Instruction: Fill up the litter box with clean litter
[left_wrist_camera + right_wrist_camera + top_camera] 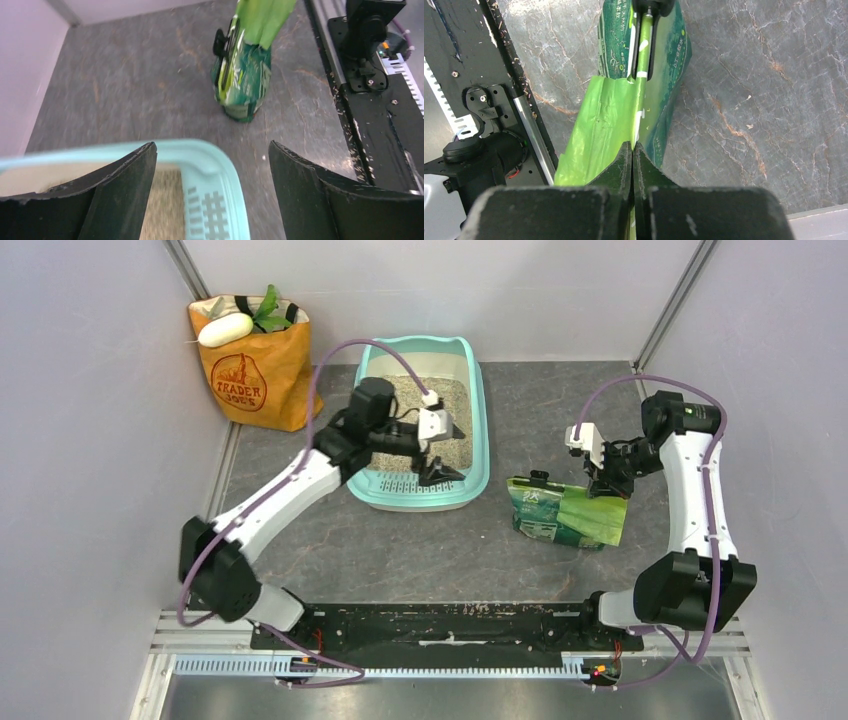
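Litter box [481,430] was seen on the table [400,555] left of centre, grate step [403,483] at the near end, with an orange paper bag [250,375] just beyond its far-left corner. Clean litter [458,400] was seen spread over the tray floor behind the grate. Left gripper [448,452] was positioned over the near-right part of the box, above the grate/litter boundary, with one finger inside the rim line and the other near the right wall. Contact with the tray could not be confirmed. In the left wrist view its jaws were spread wide with nothing between them, and the box's corner rim [220,172], the grate [210,212] and the litter [162,200] were framed below. Right gripper [606,480] was located well right of the box, pinched fully together on the upper lime-green edge of the green bag [560,515]. In the right wrist view the fingertips [624,155] were seen clamped on the bag's [609,115] thin film, with the bag's lower end resting on the table.
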Motion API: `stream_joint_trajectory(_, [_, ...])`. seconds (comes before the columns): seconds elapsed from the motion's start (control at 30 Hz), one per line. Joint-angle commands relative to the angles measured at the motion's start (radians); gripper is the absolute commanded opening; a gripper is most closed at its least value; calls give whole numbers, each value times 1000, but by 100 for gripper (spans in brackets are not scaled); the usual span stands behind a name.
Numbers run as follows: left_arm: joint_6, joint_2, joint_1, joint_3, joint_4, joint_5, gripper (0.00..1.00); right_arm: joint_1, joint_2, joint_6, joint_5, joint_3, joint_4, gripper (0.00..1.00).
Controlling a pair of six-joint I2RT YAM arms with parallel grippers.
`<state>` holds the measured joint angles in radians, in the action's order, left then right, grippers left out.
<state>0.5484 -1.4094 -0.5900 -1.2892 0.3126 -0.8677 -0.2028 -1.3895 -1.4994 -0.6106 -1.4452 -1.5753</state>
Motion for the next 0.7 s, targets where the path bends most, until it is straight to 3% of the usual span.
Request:
stream_joint_trajectory(0.0, [71,-176,-66,-38,-347,-152,87,4,60,-61,-82,24,-79,0])
stream_joint_trajectory(0.13, [159,-316,-142,-140,-377,-143,85,5,110,-72,-92,81,-12,0])
stream_joint_trajectory(0.27, [127,-412,-192,-220,-417,-115,83,5,111,-63,-103,90,17,0])
stream_joint_trajectory(0.67, [-6,-490,-255,-247,-434,-105,78,5,118,-60,-103,104,51,0])
